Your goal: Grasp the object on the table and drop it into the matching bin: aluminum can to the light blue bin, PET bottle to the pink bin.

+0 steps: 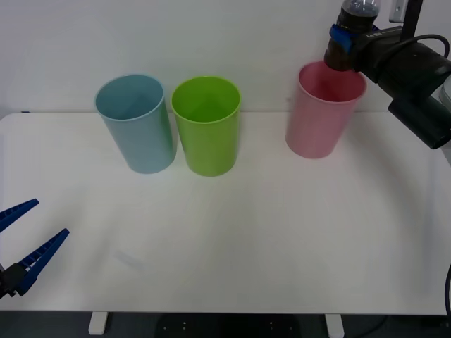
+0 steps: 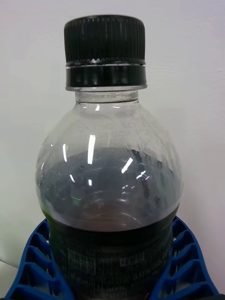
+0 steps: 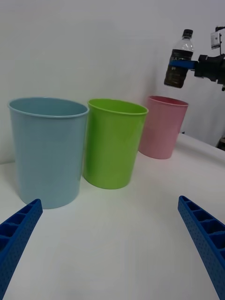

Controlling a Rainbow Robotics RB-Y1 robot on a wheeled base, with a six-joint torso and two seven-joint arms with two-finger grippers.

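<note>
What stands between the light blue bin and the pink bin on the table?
The lime green bin, close beside the light blue bin; bare table separates it from the pink bin. The front view shows this.

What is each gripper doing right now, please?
Left gripper: open, holding nothing, high over the table's near left.
Right gripper: shut on the PET bottle, above the pink bin.

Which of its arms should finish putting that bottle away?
The right. Its end effector already grips the PET bottle above the pink bin. The left end effector sits open near the table's front edge.
</note>
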